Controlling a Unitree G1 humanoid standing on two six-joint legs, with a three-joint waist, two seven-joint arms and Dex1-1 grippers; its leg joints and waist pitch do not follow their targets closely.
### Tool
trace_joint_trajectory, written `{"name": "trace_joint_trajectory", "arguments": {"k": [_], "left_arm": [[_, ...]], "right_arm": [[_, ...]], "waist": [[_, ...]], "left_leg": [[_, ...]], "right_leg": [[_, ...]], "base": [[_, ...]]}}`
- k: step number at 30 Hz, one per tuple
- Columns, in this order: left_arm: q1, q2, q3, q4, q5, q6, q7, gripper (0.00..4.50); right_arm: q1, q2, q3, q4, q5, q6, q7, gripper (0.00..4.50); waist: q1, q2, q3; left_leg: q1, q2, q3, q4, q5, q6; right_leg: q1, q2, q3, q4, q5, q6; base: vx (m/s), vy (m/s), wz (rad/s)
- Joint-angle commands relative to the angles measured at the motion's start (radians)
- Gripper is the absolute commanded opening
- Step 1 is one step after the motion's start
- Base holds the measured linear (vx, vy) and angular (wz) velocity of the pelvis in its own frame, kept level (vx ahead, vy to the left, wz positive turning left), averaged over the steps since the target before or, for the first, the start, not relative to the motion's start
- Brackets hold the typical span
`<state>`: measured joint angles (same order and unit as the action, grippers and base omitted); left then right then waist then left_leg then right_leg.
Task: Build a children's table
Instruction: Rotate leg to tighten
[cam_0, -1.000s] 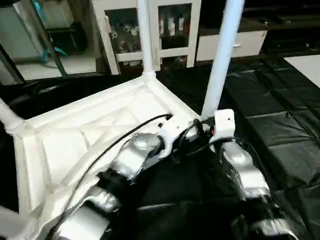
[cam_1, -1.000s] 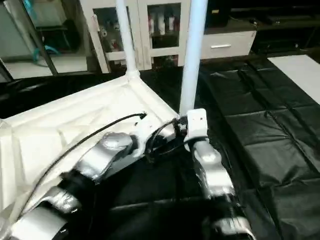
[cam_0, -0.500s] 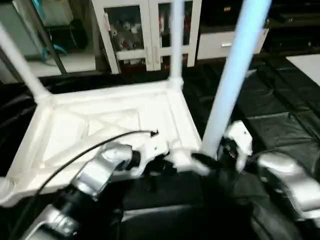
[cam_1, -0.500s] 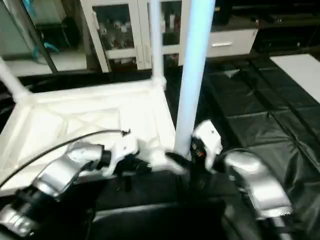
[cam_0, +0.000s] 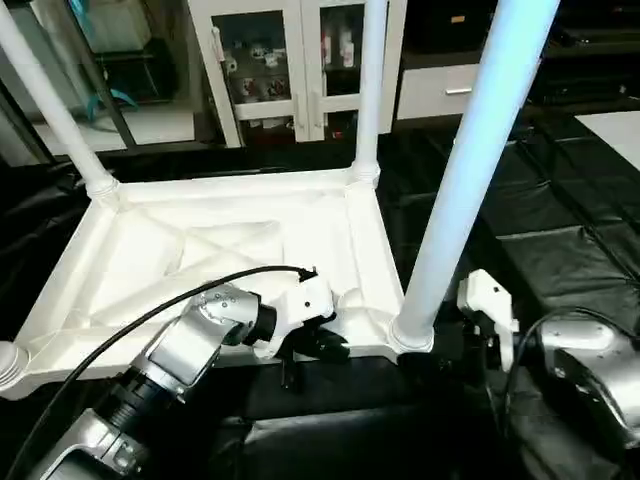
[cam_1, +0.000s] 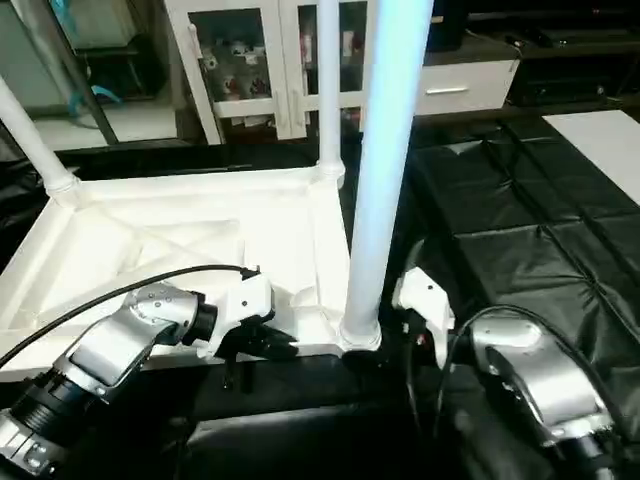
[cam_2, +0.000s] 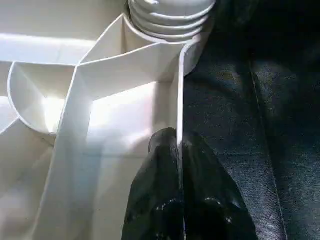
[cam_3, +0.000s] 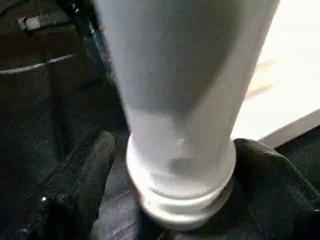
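Likely light, stiff, slick plastic: left end effector (cam_0: 318, 347) clenched on tabletop (cam_0: 150, 250) near rim, right end effector (cam_3: 172, 200) released w/ fingers straddling near-right leg (cam_0: 470, 170) base.

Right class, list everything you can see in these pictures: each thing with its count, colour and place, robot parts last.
top: one, white, upside down on the black mat, ribs up.
legs: three shown standing in corner sockets, white; a fourth socket stub at the near-left corner.
mat: one, black, quilted, under the top.
cabinet: one, white, glass doors, behind the top.
drawer unit: one, white, beside the cabinet.
left gripper: one, black, shut on the top's near rim.
right gripper: one, black, fingers either side of the near-right leg's base.
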<state>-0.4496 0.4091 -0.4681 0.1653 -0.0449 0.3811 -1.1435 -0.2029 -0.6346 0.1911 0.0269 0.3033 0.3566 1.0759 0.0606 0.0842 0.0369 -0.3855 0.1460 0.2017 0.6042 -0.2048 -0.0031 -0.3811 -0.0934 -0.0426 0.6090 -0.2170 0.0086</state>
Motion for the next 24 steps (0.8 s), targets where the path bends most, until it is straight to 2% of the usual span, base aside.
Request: {"name": "trace_joint_trajectory", "arguments": {"k": [1,5,6,7,10,12,13,14,15,19,20,21,22,24], "left_arm": [[0.004,0.004,-0.027,-0.003,0.005,0.021,-0.02,0.0],[0.005,0.007,-0.029,0.001,0.01,0.016,-0.019,0.0],[0.009,0.006,-0.03,-0.002,0.01,0.017,-0.017,0.0],[0.013,0.005,-0.032,-0.01,0.008,0.023,-0.018,0.0],[0.017,0.004,-0.034,-0.02,0.004,0.03,-0.02,0.0],[0.016,0.004,-0.034,-0.019,0.005,0.03,-0.02,0.0],[0.014,0.003,-0.034,-0.011,0.006,0.026,-0.019,0.0],[0.011,0.004,-0.035,-0.005,0.009,0.023,-0.019,0.0],[0.011,0.004,-0.035,-0.005,0.009,0.023,-0.019,0.0],[0.008,0.011,-0.028,-0.003,0.008,0.023,-0.02,0.0],[0.009,0.012,-0.027,-0.003,0.009,0.022,-0.02,0.0],[0.011,0.012,-0.027,-0.003,0.009,0.022,-0.019,0.0],[0.013,0.011,-0.028,-0.004,0.01,0.022,-0.017,0.0],[0.014,0.008,-0.028,-0.005,0.009,0.021,-0.014,0.0]], "right_arm": [[-0.028,0.02,0.012,0.012,-0.012,-0.023,-0.006,4.0],[-0.043,0.03,0.018,0.036,-0.029,-0.044,-0.012,4.0],[-0.055,0.039,0.023,0.062,-0.045,-0.06,-0.022,4.0],[-0.063,0.042,0.029,0.076,-0.057,-0.071,-0.024,4.0],[-0.072,0.04,0.041,0.095,-0.073,-0.082,-0.012,4.0],[-0.073,0.04,0.042,0.098,-0.075,-0.084,-0.009,4.0],[-0.073,0.035,0.047,0.102,-0.08,-0.085,0.0,4.0],[-0.072,0.03,0.055,0.106,-0.085,-0.089,0.009,4.0],[-0.072,0.03,0.055,0.106,-0.085,-0.089,0.009,4.0],[-0.075,0.037,0.064,0.125,-0.089,-0.092,0.026,4.0],[-0.077,0.039,0.067,0.131,-0.09,-0.093,0.026,3.74],[-0.078,0.04,0.067,0.135,-0.091,-0.094,0.023,3.74],[-0.077,0.042,0.064,0.135,-0.088,-0.091,0.02,3.74],[-0.076,0.047,0.054,0.137,-0.083,-0.088,0.013,3.5]], "waist": [[0.005,-0.017,-0.054],[0.005,-0.017,-0.055],[0.006,-0.012,-0.057],[0.005,-0.014,-0.057],[0.004,-0.01,-0.055],[0.002,-0.01,-0.054],[0.0,-0.015,-0.055],[0.001,-0.014,-0.055],[0.003,-0.021,-0.056],[0.004,-0.018,-0.056],[0.004,-0.014,-0.057],[0.003,-0.017,-0.057],[0.004,-0.011,-0.057],[0.002,-0.011,-0.057]], "left_leg": [[0.02,0.088,-0.045,-0.074,-0.144,0.095],[0.021,0.088,-0.044,-0.073,-0.137,0.089],[0.021,0.087,-0.044,-0.071,-0.125,0.089],[0.021,0.085,-0.043,-0.07,-0.126,0.091],[0.021,0.086,-0.046,-0.073,-0.154,0.084],[0.021,0.087,-0.046,-0.075,-0.168,0.076],[0.021,0.086,-0.045,-0.075,-0.169,0.076],[0.022,0.087,-0.046,-0.074,-0.166,0.076],[0.021,0.087,-0.045,-0.072,-0.152,0.084],[0.02,0.086,-0.043,-0.069,-0.128,0.101],[0.021,0.086,-0.044,-0.069,-0.129,0.101],[0.021,0.086,-0.044,-0.069,-0.132,0.1],[0.02,0.086,-0.045,-0.069,-0.133,0.099],[0.02,0.086,-0.045,-0.07,-0.141,0.097]], "right_leg": [[0.035,-0.07,0.036,-0.059,-0.023,-0.295],[0.036,-0.068,0.037,-0.058,-0.011,-0.295],[0.035,-0.07,0.036,-0.055,0.009,-0.297],[0.036,-0.069,0.035,-0.055,0.015,-0.3],[0.038,-0.068,0.034,-0.057,-0.014,-0.298],[0.038,-0.068,0.035,-0.058,-0.028,-0.296],[0.038,-0.067,0.035,-0.059,-0.023,-0.296],[0.038,-0.068,0.035,-0.057,-0.02,-0.297],[0.039,-0.07,0.036,-0.056,-0.014,-0.299],[0.037,-0.069,0.036,-0.055,0.002,-0.3],[0.037,-0.069,0.035,-0.054,0.0,-0.3],[0.037,-0.069,0.035,-0.056,-0.003,-0.301],[0.038,-0.069,0.035,-0.055,-0.004,-0.301],[0.038,-0.067,0.034,-0.055,-0.004,-0.301]], "base": [[0.0,0.0,0.0],[0.0,0.0,0.0],[0.0,0.0,0.0],[0.0,0.0,0.0],[0.0,0.0,0.0],[0.0,0.0,0.0],[0.0,0.0,0.0],[0.0,0.0,0.0],[0.0,0.0,0.0],[0.0,0.0,0.0],[0.0,0.0,0.0],[0.0,0.0,0.0],[0.0,0.0,0.0],[0.0,0.0,0.0]]}}
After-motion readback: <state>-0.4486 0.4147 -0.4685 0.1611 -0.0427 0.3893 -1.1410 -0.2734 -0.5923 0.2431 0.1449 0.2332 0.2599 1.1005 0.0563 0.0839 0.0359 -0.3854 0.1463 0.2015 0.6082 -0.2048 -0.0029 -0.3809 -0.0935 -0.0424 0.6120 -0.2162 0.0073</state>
